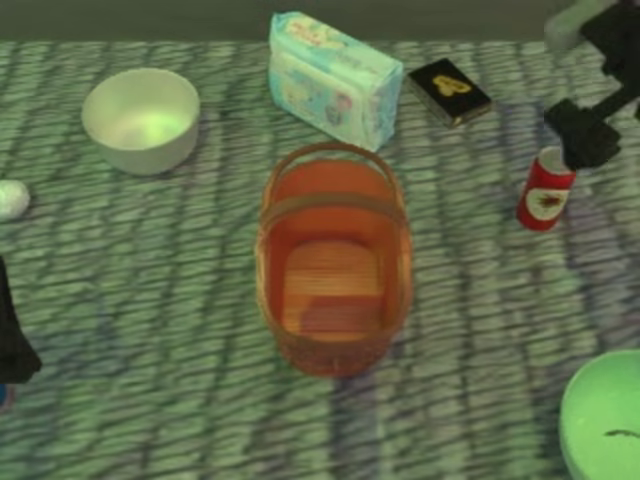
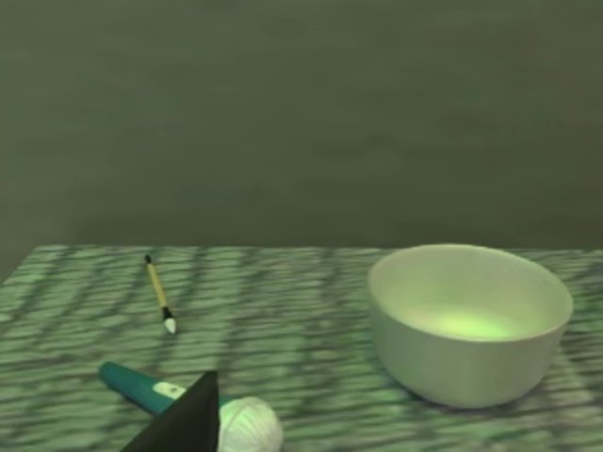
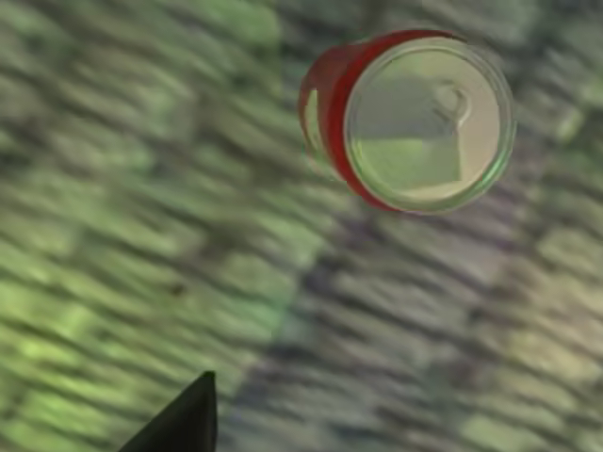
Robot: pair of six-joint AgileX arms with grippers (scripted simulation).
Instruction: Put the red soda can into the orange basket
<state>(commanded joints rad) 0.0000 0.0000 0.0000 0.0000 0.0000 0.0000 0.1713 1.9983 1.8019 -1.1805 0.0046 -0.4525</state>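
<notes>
Small red cylindrical soda can (image 1: 545, 190) stands upright on table, well right of empty oval orange wicker basket (image 1: 334, 258). Right gripper (image 1: 585, 135) above can, not gripping; finger state unclear. Grasp, carry, drop all left. Left arm parked at left edge.

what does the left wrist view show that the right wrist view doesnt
Only the left wrist view shows the white bowl, a yellow pen, a teal-handled tool and a white ball beside it. Only the right wrist view shows the red soda can, standing upright and seen from above its silver top. Both share the woven tabletop and a dark fingertip at the frame's lower edge.
</notes>
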